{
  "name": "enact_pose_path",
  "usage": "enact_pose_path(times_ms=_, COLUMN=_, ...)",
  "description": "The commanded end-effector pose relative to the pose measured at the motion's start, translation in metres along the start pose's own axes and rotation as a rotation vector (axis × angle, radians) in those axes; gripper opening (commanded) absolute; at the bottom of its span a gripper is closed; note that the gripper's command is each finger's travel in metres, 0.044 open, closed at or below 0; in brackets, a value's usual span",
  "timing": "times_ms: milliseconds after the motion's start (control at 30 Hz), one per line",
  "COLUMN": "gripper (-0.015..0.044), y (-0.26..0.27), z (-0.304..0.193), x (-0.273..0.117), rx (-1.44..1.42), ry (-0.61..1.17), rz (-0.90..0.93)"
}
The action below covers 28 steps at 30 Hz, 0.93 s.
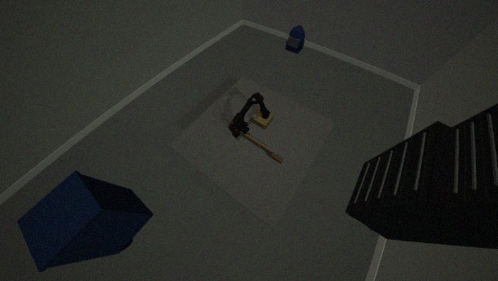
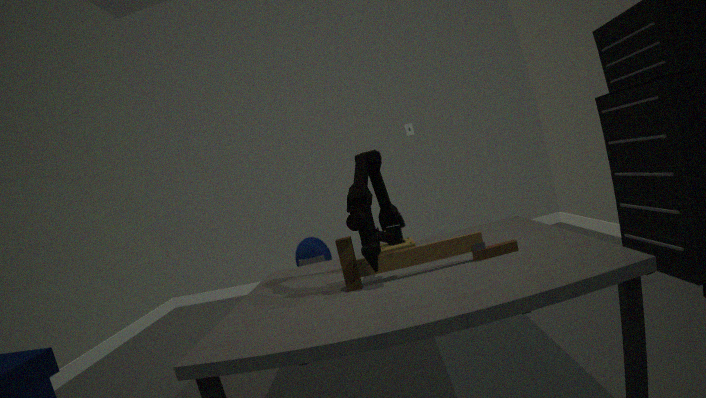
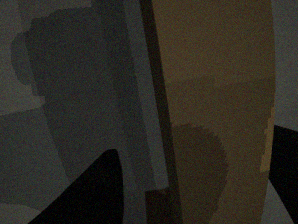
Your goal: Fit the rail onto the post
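Observation:
The long wooden rail (image 1: 259, 143) (image 2: 430, 254) (image 3: 220, 60) runs from the post (image 2: 348, 264) to the low footboard block (image 1: 276, 157) (image 2: 502, 249). Its far end sits at the grey bracket (image 2: 478, 247). In the exterior view its near end meets the side of the upright post with no visible gap, and the rail looks about level, a little above the table. The pegs and holes are hidden. My gripper (image 1: 240, 133) (image 2: 373, 265) (image 3: 188, 147) is open around the rail near the post. In the wrist view there is a gap at the left finger; the right finger is close to the rail's edge.
The arm's yellow base plate (image 1: 262, 121) (image 2: 400, 245) is behind the rail on the table (image 2: 425, 305). Away from the table are a dark drawer cabinet (image 1: 423, 205) (image 2: 650, 160) and blue objects, one at the lower left (image 1: 63, 219) and one farther back (image 1: 296, 37) (image 2: 313, 250).

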State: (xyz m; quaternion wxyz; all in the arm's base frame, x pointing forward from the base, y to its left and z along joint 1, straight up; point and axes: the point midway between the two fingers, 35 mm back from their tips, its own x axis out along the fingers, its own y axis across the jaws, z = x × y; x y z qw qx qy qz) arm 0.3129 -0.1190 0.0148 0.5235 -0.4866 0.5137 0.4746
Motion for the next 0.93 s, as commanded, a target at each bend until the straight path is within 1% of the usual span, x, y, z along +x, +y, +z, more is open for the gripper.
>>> enact_pose_path(times_ms=0, gripper=0.0368, y=0.0, z=0.0, x=0.0, rx=0.0, ry=0.0, rz=0.0)
enact_pose_path(times_ms=100, gripper=0.044, y=0.0, z=0.0, x=0.0, rx=0.0, ry=0.0, rz=0.0)
enact_pose_path(times_ms=267, gripper=0.044, y=0.0, z=0.002, x=-0.002, rx=0.0, ry=0.001, rz=-0.001)
enact_pose_path(times_ms=367, gripper=0.044, y=-0.001, z=0.024, x=-0.023, rx=0.001, ry=0.004, rz=-0.002)
enact_pose_path(times_ms=433, gripper=0.044, y=0.0, z=0.031, x=-0.03, rx=0.001, ry=0.004, rz=-0.003)
enact_pose_path(times_ms=900, gripper=0.044, y=0.0, z=0.031, x=-0.03, rx=0.001, ry=0.004, rz=-0.003)
